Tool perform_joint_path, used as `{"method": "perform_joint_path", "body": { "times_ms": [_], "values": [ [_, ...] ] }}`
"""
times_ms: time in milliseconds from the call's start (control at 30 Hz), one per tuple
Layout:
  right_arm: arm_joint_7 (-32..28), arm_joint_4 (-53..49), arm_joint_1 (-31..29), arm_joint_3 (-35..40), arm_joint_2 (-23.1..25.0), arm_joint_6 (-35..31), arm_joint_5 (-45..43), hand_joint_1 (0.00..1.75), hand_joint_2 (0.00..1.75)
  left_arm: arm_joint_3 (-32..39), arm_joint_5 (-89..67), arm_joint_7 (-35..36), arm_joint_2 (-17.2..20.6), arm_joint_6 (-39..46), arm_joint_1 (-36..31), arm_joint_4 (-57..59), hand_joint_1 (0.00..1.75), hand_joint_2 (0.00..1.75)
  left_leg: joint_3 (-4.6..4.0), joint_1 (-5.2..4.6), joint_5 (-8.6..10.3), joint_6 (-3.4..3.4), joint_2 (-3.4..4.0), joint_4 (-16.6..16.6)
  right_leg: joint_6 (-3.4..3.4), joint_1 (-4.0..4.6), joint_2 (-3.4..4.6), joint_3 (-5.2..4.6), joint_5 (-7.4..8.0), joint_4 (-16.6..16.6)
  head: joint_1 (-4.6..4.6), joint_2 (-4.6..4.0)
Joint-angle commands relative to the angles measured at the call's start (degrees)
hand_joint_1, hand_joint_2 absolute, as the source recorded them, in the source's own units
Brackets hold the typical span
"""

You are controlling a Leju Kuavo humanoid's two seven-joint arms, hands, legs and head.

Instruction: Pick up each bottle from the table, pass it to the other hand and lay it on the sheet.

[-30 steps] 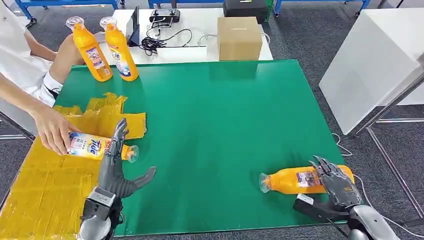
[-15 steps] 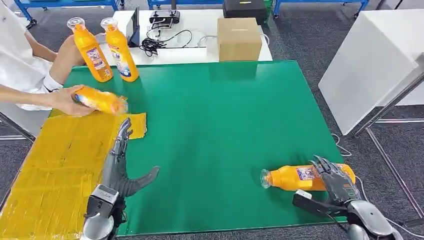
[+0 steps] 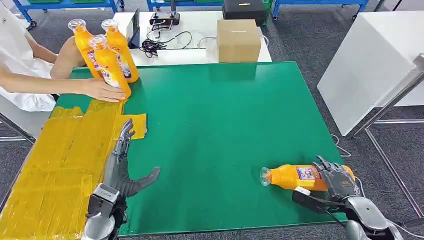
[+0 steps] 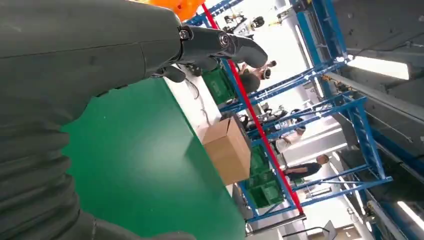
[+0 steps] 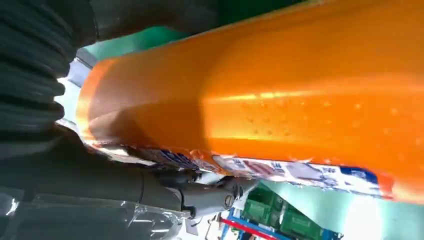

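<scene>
An orange bottle lies on its side near the front right of the green table, cap pointing left. My right hand grips its base end, fingers over the top and thumb underneath. The right wrist view shows the bottle close up, with dark fingers curled around it. My left hand rests open and flat at the edge of the yellow sheet, holding nothing; its fingers are stretched out. A person's hand holds a third bottle upright beside two standing bottles.
The person sits at the table's back left, their arm reaching over the sheet's far end. A cardboard box and cables lie on the white table behind. A white panel stands to the right. The right-hand bottle lies near the table's front edge.
The person lifted the bottle off the sheet and stood it by the two upright bottles. The right-hand bottle stayed in about the same place as my right hand came down and closed on it. My left hand barely moved.
</scene>
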Motion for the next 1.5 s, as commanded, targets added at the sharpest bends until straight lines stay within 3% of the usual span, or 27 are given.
{"method": "perform_joint_path", "body": {
  "times_ms": [33, 233, 300, 400, 567, 700, 1100, 1167, 1300, 1500],
  "values": [
    [-0.61, 5.85, -3.34, 3.49, 3.03, -0.71, 0.94, 1.75, 1.75, 1.44, 0.28, 0.38, -0.42, -0.56, -1.49, 3.03, 0.0, 1.75, 0.13, 0.06, -0.03, -0.07, 0.0, -0.11, -0.01, 0.06, 0.0, 0.17, 0.0, -0.16, 0.0, 0.0],
    [-2.48, 6.12, -4.32, 3.6, 3.75, -2.23, 0.48, 1.75, 1.75, 1.68, 0.28, 0.49, -0.37, -0.65, -1.65, 2.91, 0.0, 1.75, 0.04, 0.07, -0.03, -0.07, 0.04, -0.09, -0.02, 0.07, 0.02, 0.08, 0.01, -0.14, 0.0, 0.0],
    [-3.49, 5.97, -5.76, 2.48, 6.47, -6.06, 0.75, 1.75, 1.75, 1.91, 0.27, 0.61, -0.38, -0.85, -1.54, 2.34, 0.0, 1.75, 0.04, 0.1, -0.02, -0.1, 0.12, -0.14, -0.02, 0.1, 0.09, 0.08, 0.05, -0.2, 0.0, 0.0],
    [-4.26, 5.68, -8.5, 0.75, 12.44, -10.96, -0.41, 1.75, 1.75, 1.36, -0.47, 1.19, -0.27, -1.57, -1.25, 0.89, 0.0, 1.75, 0.0, 0.09, -0.03, -0.08, 0.19, -0.1, -0.02, 0.1, 0.18, 0.01, 0.05, -0.12, 0.0, 0.0],
    [-11.53, 5.36, -12.67, -7.49, 29.67, -16.34, -20.09, 1.75, 1.75, -2.77, -6.34, 6.98, 1.53, -3.03, -4.2, 3.76, 0.0, 1.75, -0.07, 0.14, -0.01, -0.27, 0.49, -0.19, -0.09, 0.15, 0.46, -0.14, 0.09, -0.13, -0.02, 0.0],
    [-15.37, 4.36, -14.55, -8.2, 34.81, -16.2, -29.88, 1.75, 1.75, -5.65, -5.93, 10.16, 0.88, -5.88, -8.55, 8.26, 0.0, 1.75, -0.2, 0.19, 0.11, -0.29, 0.13, -0.12, -0.07, 0.14, 0.12, -0.24, 0.02, 0.0, 0.0, 0.0],
    [-17.6, 6.71, -16.91, -8.03, 37.31, -14.27, -37.08, 1.75, 1.75, -8.4, -0.92, 11.76, 1.07, -9.57, -10.83, 9.69, 0.0, 1.75, -0.38, 0.09, 0.1, -0.23, 0.0, -0.07, -0.04, 0.07, 0.05, -0.3, -0.03, 0.05, 0.0, 0.0],
    [-17.48, 10.57, -19.22, -6.84, 39.07, -9.79, -40.59, 1.75, 1.75, -9.25, 0.45, 12.04, 0.92, -11.28, -12.54, 11.35, 0.0, 1.75, -0.43, 0.1, 0.1, -0.25, 0.01, -0.06, -0.05, 0.08, 0.06, -0.35, -0.02, 0.05, 0.0, 0.0],
    [-20.03, 16.46, -22.16, -3.38, 42.65, -8.83, -42.65, 1.75, 1.75, -10.5, 2.5, 12.27, 0.29, -12.74, -14.75, 13.15, 0.0, 1.75, -0.45, 0.13, 0.09, -0.28, 0.2, -0.05, -0.07, 0.1, 0.24, -0.42, 0.03, 0.07, 0.0, 0.0],
    [-20.03, 16.44, -22.09, -3.46, 42.23, -8.8, -42.65, 1.75, 1.75, -10.5, 2.5, 12.28, 0.42, -12.74, -14.61, 13.14, 0.0, 1.75, -0.4, 0.14, 0.11, -0.29, -0.06, -0.08, -0.04, 0.14, 0.02, -0.34, -0.04, 0.04, 0.0, 0.0]
  ]
}}
